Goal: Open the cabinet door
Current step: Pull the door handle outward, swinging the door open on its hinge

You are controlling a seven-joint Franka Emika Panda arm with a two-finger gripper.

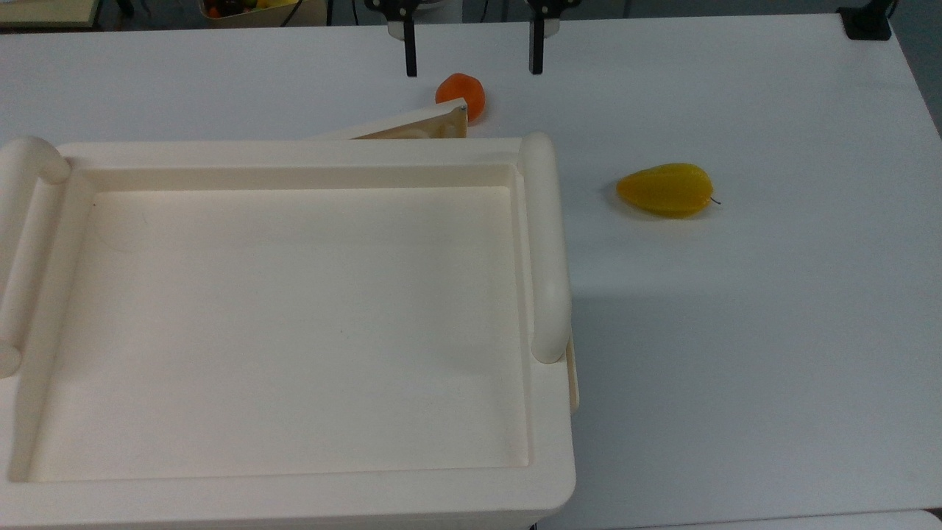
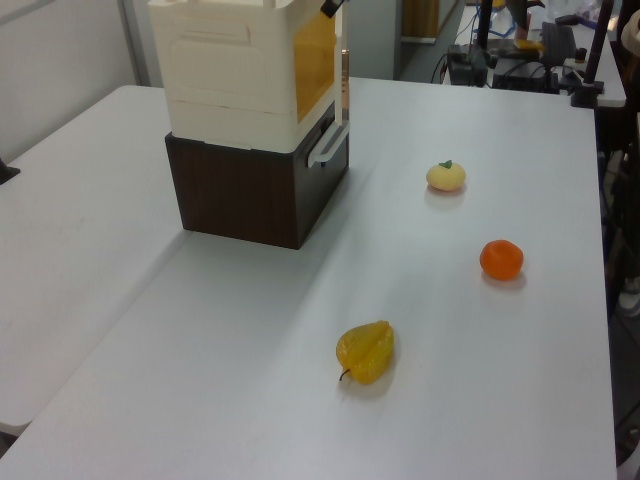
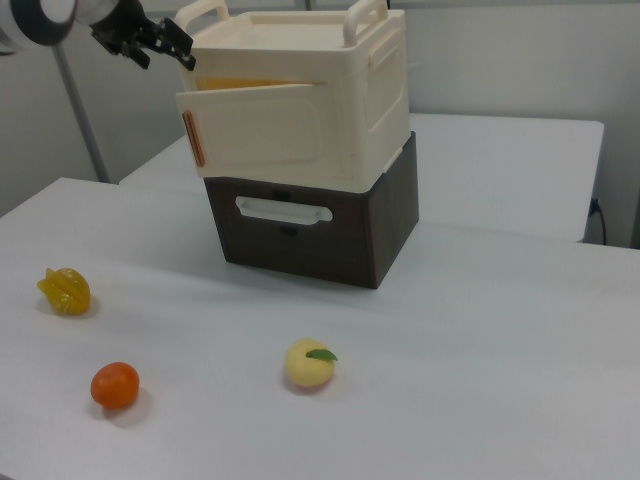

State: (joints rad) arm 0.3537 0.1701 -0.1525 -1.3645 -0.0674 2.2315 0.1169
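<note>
Right view has the cabinet door (image 3: 255, 135) swung partly open from the cabinet (image 3: 330, 95), which sits on a dark brown drawer unit (image 3: 320, 225). Above its free edge, the end effector (image 3: 150, 42) hangs spread, gripping nothing.

No text, label, brand or number is showing legibly anywhere — nothing is reading clearly here.
</note>
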